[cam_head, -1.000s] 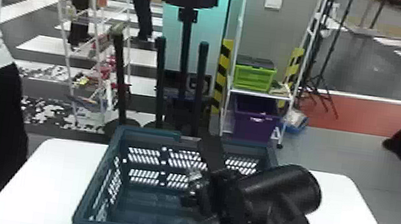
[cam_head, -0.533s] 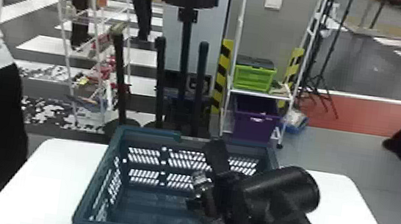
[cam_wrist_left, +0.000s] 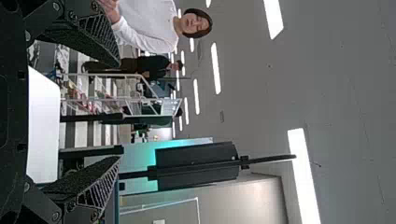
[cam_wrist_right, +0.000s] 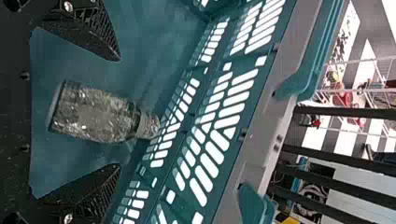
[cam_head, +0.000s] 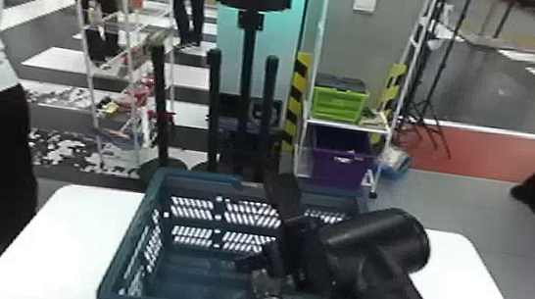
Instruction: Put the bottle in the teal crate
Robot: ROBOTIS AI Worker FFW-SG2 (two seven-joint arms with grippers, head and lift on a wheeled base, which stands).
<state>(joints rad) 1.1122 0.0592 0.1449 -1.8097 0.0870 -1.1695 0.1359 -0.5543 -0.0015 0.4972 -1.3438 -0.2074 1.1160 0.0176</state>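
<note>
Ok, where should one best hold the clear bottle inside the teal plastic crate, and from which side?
Probably grip the bottle around its wide middle, fingers on opposite sides, from its base end: the body is broader than the neck, and the base faces the open right gripper.

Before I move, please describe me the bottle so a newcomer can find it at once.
On the white table stands the teal crate. Inside, between the right gripper's open fingers, is the bottle. It is clear and shiny, whereas the crate is teal and the fingers black.
</note>
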